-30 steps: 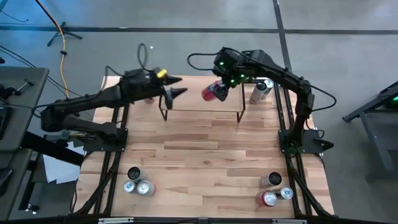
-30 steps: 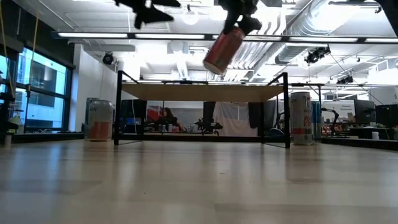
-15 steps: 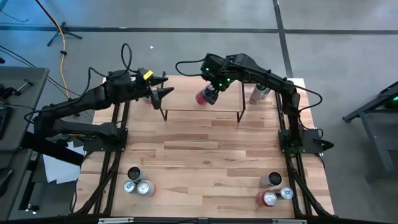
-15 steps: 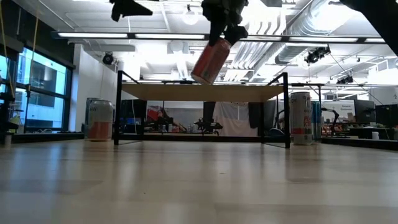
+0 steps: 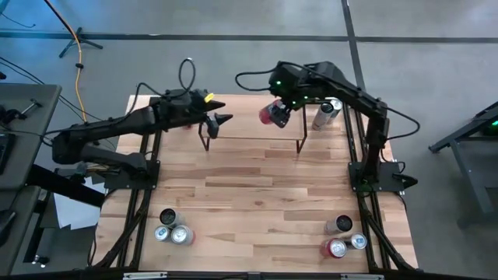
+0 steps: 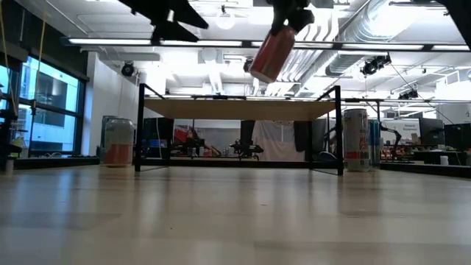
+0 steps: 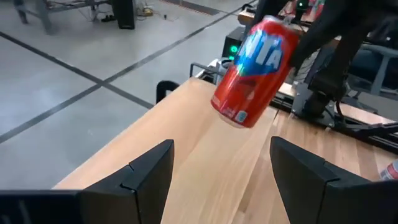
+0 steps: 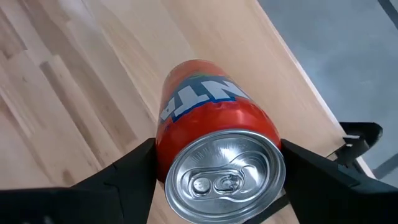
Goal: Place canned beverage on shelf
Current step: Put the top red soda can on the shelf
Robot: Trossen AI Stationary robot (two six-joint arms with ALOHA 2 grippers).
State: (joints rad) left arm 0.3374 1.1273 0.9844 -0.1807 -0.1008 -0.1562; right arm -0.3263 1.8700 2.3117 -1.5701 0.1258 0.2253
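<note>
right gripper point(image 8: 217, 186) grips can point(image 8: 214, 143) (tilted)

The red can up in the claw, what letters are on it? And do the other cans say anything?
"NTA" in white letters on the red can that the right claw holds above the shelf; the start of the word is hidden.
"TA" on the same can from the left wrist view.
The small white label near the can's bottom is too blurred to read.
The cans standing on the table are too small to read.
</note>
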